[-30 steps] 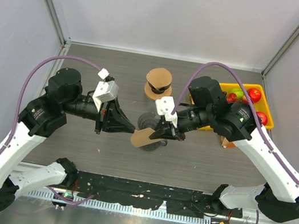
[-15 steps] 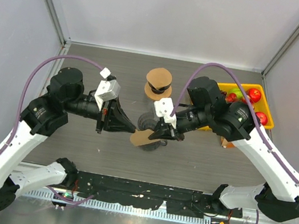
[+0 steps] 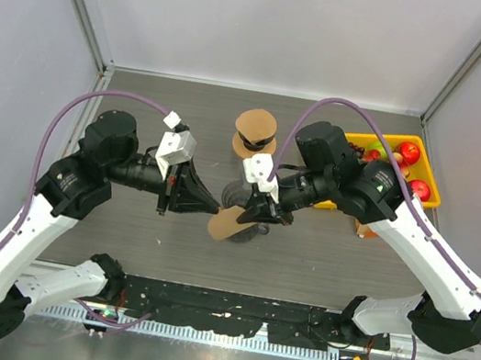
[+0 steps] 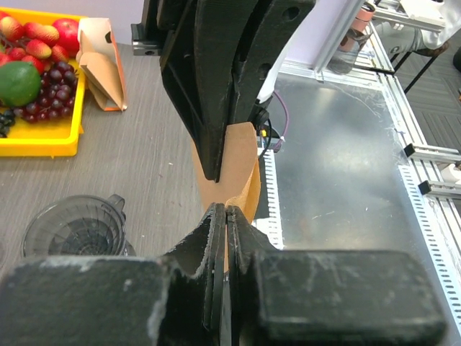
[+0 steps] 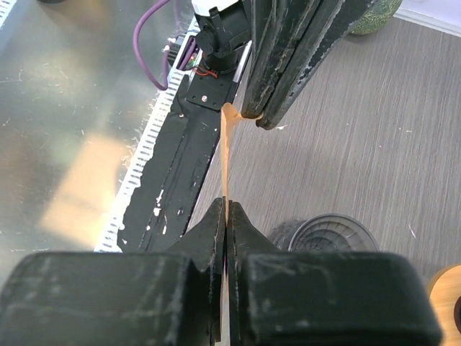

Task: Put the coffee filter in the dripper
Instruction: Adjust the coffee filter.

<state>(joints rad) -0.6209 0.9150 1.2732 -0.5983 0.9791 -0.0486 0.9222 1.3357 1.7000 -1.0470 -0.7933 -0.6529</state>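
A brown paper coffee filter (image 3: pixel 226 222) hangs in the air between both grippers, well above the table. My left gripper (image 3: pixel 209 204) is shut on its left edge; in the left wrist view the gripper (image 4: pixel 225 210) pinches the filter (image 4: pixel 232 162). My right gripper (image 3: pixel 259 212) is shut on its right edge; in the right wrist view the gripper (image 5: pixel 227 206) holds the filter (image 5: pixel 225 148) edge-on. The clear plastic dripper (image 3: pixel 251 231) stands on the table right under the filter, mostly hidden from above. It shows in the left wrist view (image 4: pixel 75 227) and the right wrist view (image 5: pixel 328 235).
A brown stack on a dark stand (image 3: pixel 256 131) sits behind the grippers. A yellow tray (image 3: pixel 412 142) of fruit stands at the back right, with a folded brown paper piece (image 3: pixel 362 228) in front of it. The black rail (image 3: pixel 227 306) runs along the near edge.
Both grippers and the filter have barely moved. Both still hold the filter.
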